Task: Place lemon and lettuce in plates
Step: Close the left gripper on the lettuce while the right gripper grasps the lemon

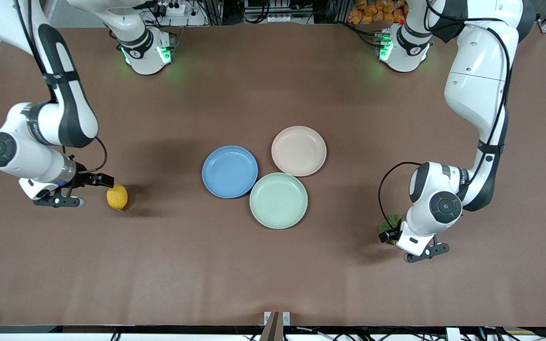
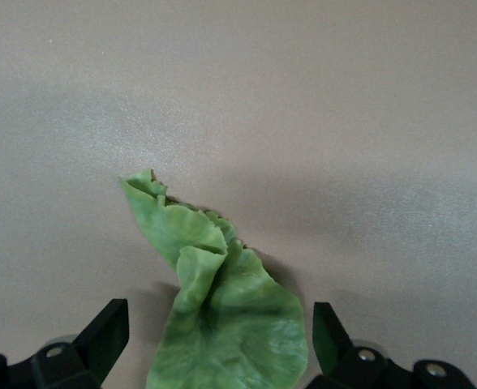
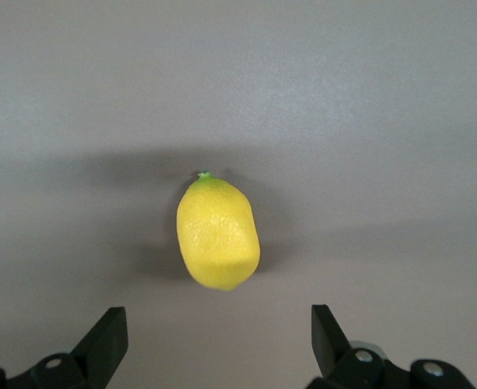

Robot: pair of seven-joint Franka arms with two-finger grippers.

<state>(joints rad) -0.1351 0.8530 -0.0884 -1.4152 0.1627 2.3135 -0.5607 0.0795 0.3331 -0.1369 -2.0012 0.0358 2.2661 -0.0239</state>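
The yellow lemon [image 1: 117, 197] lies on the brown table toward the right arm's end. My right gripper [image 1: 97, 182] hangs high beside it, open and empty. In the right wrist view the lemon [image 3: 218, 233] lies just ahead of the open gripper [image 3: 220, 344]. The green lettuce leaf [image 1: 391, 221] lies toward the left arm's end, partly hidden by the left arm. My left gripper [image 1: 389, 235] is open over it. In the left wrist view the leaf [image 2: 222, 316] lies between the spread fingers of the gripper [image 2: 220, 348], ungripped. The blue plate [image 1: 230, 171] and the beige-pink plate [image 1: 299, 150] sit empty mid-table.
A pale mint-green plate [image 1: 278, 200], empty, touches both other plates and lies nearer to the front camera than they do. Both arm bases stand along the table's back edge.
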